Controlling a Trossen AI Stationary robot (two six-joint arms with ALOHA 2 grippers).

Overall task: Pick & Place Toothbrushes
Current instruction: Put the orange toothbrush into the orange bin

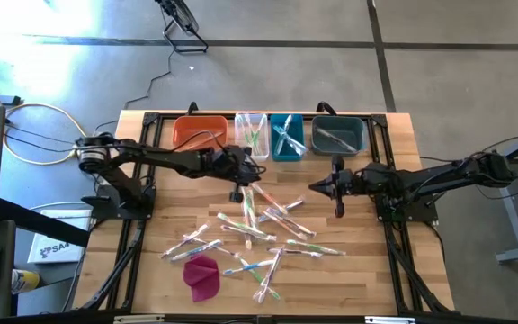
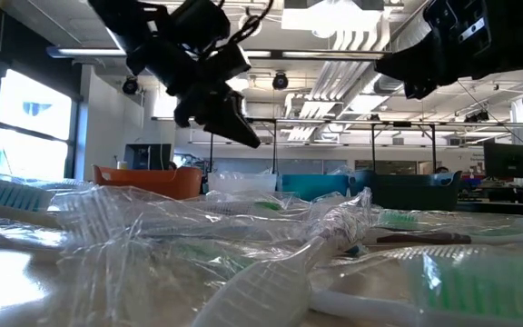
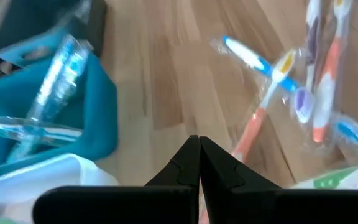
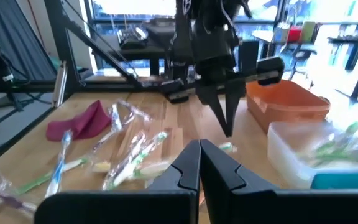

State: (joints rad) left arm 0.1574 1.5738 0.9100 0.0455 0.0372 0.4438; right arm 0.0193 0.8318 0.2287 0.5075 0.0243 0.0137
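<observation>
Four bins line the table's [image 1: 403, 153] far edge: an orange bin [image 1: 199, 133], a clear bin [image 1: 252, 131], a blue bin [image 1: 287, 136] and a dark teal bin [image 1: 338, 134]. Most toothbrushes [image 1: 259, 236] lie scattered in their wrappers on the wood in front of the clear bin, toward the table's near edge; a few already sit in the clear, blue and teal bins. A magenta cloth [image 1: 201, 275] lies at the near-left side of the pile.

Left gripper [image 1: 238, 186] hangs above the table just in front of the clear bin, over the far end of the pile, fingers pressed together and holding nothing. Right gripper [image 1: 317, 186] hovers in front of the blue and teal bins, to the right of the pile, its fingers also together and empty.
</observation>
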